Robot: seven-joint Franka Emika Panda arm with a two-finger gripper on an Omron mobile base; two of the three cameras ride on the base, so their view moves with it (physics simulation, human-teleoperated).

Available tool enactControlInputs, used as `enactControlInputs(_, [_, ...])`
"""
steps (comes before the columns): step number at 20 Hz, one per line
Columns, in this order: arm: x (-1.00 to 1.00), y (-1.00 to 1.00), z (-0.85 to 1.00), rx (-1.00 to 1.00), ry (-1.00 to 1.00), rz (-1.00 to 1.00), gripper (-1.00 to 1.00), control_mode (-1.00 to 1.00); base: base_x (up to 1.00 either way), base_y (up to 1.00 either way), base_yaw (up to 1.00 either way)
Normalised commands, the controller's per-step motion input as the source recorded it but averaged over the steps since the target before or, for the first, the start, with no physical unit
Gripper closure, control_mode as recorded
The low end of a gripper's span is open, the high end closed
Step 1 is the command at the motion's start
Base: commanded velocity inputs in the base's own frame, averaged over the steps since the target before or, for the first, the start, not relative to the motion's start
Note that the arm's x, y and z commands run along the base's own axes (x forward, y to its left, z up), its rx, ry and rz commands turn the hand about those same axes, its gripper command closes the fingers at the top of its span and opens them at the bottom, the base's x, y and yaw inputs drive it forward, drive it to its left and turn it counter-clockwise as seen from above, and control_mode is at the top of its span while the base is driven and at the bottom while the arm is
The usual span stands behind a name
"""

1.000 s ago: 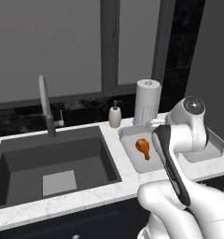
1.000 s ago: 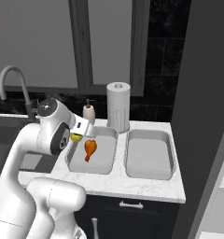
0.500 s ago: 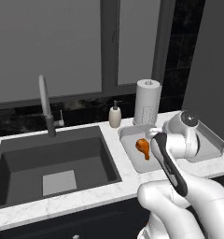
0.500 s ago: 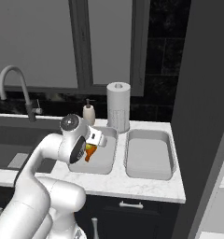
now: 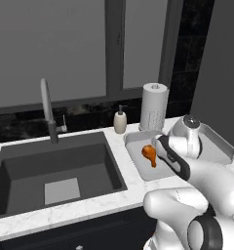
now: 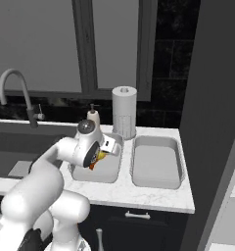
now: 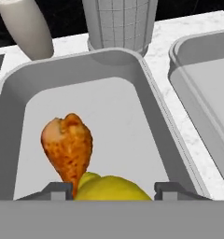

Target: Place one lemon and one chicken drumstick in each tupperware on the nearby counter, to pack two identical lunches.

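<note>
**Midway: first lunch box nearly packed**

Here the gripper [image 7: 111,189] hung low over the left container [image 7: 11,93] on the marble counter [image 6: 153,196], its two fingers clamped on a lemon [image 7: 111,190] not yet let go. A chicken drumstick [image 7: 68,142] already lay inside that container, just beside the lemon. The right container [image 6: 156,162] stood empty. By these views, one lunch was close to done; the second lemon and drumstick remained to be fetched.

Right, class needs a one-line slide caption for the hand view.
Gripper holding a lemon over the left tupperware, where a chicken drumstick already lies; second tupperware alongside on the counter.
</note>
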Motion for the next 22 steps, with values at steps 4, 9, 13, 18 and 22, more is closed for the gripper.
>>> enactControlInputs(4, [0.35, 0.00, -0.48, 0.00, 0.03, 0.00, 1.00, -1.00, 0.00, 0.00, 0.00])
enactControlInputs(9, [0.15, -0.06, -0.31, 0.00, 0.00, 0.00, -1.00, -1.00, 0.00, 0.00, 0.00])
enactControlInputs(13, [0.01, 0.00, 0.04, 0.00, 0.00, 0.00, -1.00, -1.00, 0.00, 0.00, 0.00])
enactControlInputs(18, [0.01, 0.11, 0.46, 0.00, 0.00, 0.00, -1.00, -1.00, 0.00, 0.00, 0.00])
enactControlInputs(22, [-0.59, 0.10, 0.77, -0.01, -0.08, 0.02, -1.00, -1.00, 0.00, 0.00, 0.00])
